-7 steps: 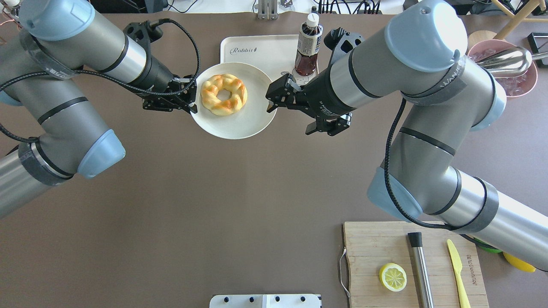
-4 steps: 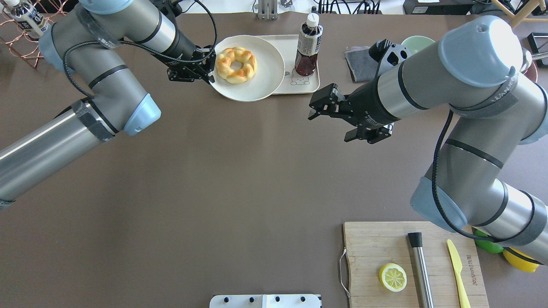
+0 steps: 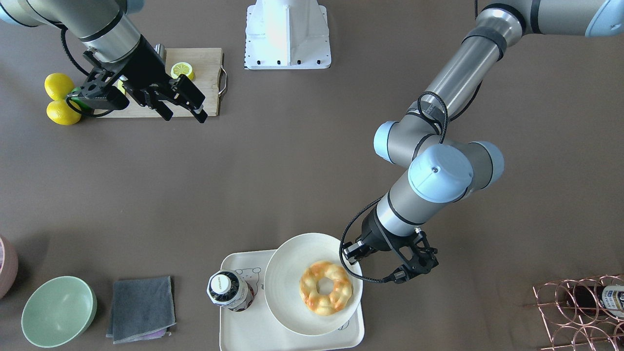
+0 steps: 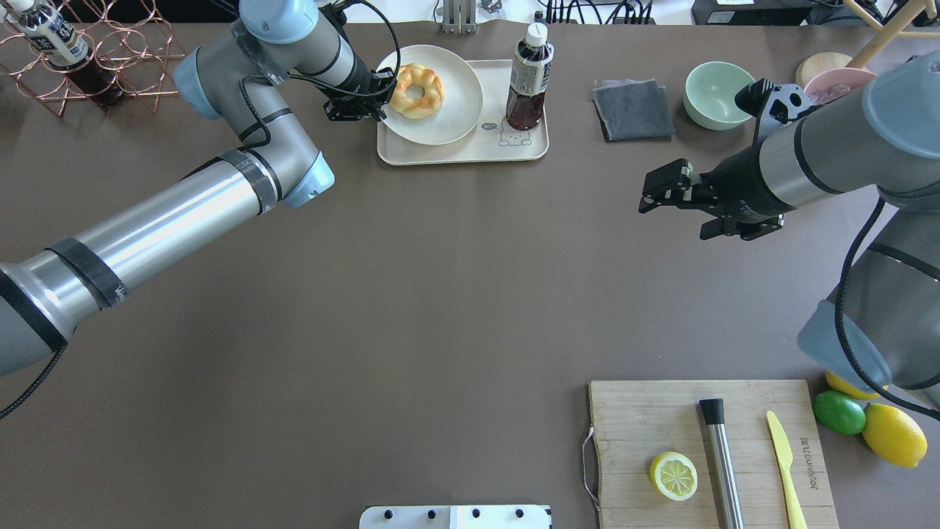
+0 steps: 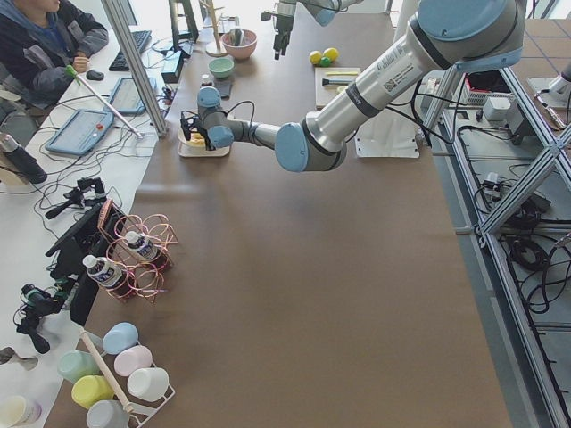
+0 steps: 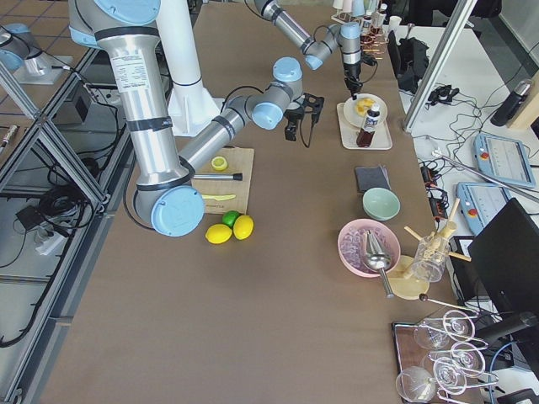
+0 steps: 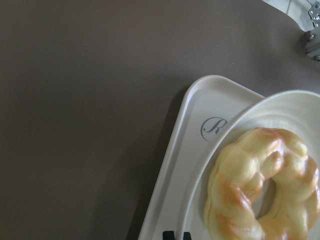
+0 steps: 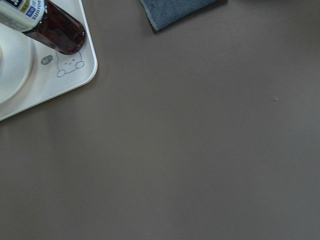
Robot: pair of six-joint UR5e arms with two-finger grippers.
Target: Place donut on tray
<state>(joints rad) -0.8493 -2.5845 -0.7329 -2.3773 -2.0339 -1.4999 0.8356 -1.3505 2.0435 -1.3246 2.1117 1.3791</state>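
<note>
The golden twisted donut (image 4: pixel 416 90) lies on a round white plate (image 4: pixel 448 117) over the left half of the cream tray (image 4: pixel 470 150). I cannot tell whether the plate rests on the tray or hangs just above it. My left gripper (image 4: pixel 380 94) is shut on the plate's left rim. In the front view the donut (image 3: pixel 325 287) and plate (image 3: pixel 287 278) cover much of the tray (image 3: pixel 239 331), with the left gripper (image 3: pixel 355 252) at the rim. The left wrist view shows the donut (image 7: pixel 260 185), the plate (image 7: pixel 280 107) and the tray (image 7: pixel 185 165). My right gripper (image 4: pixel 653 189) is open and empty, well to the right of the tray.
A dark-tea bottle (image 4: pixel 527 81) stands on the tray's right part. A grey cloth (image 4: pixel 633 109) and a green bowl (image 4: pixel 718 84) lie right of it. A cutting board (image 4: pixel 639 433) with a lemon half (image 4: pixel 673 475) is near right. A copper rack (image 4: pixel 110 44) is far left.
My left arm has carried the plate with the donut away from the robot and over the tray. My right arm has drawn back to the right.
</note>
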